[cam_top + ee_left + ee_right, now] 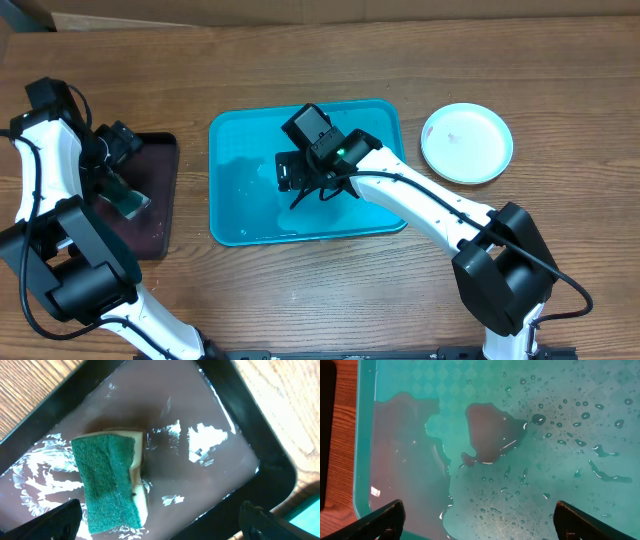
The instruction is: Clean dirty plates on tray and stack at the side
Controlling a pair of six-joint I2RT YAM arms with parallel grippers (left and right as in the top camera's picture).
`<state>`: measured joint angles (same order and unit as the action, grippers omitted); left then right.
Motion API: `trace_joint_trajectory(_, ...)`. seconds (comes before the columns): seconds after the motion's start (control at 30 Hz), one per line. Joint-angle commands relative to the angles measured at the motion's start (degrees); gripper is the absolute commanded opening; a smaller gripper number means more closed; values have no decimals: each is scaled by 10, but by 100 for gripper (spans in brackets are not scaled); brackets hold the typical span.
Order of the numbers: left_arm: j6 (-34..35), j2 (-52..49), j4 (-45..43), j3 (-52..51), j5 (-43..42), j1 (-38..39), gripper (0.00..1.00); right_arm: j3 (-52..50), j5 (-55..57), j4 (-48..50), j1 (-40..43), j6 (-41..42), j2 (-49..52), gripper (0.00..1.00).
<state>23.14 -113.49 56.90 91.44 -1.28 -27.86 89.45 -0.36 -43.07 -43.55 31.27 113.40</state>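
The tray (pixel 235 190) lies lengthwise left-right, apparently slightly skewed.

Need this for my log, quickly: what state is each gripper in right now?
Left gripper: open, holding nothing, above the sponge on the black tray.
Right gripper: open, empty, over the wet turquoise tray.

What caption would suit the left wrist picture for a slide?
Left arm's open fingers hover above a green-topped sponge lying in the wet black tray.
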Motion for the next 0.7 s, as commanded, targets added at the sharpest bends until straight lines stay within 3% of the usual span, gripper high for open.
trace_joint_trajectory(0.0, -26, 3, 1, -3, 9, -3, 84, -2, 8, 3, 2, -2, -11, 96)
trace_joint_trajectory(0.1, -26, 3, -3, -20, 34, -3, 48, -2, 8, 3, 2, -2, -11, 96)
trace_joint_trajectory(0.17, -26, 3, -12, -35, 49, -3, 31, -2, 8, 3, 2, -2, -11, 96)
trace_joint_trajectory(0.23, -25, 3, -24, -56, 62, -3, 20, -2, 8, 3, 2, -2, -11, 96)
trace_joint_trajectory(0.57, -19, 3, -76, -138, 117, -3, 4, -2, 10, 2, 2, -2, -11, 96)
trace_joint_trajectory(0.67, -6, 3, -95, -165, 139, -3, 4, -2, 10, 2, 2, -2, -11, 96)
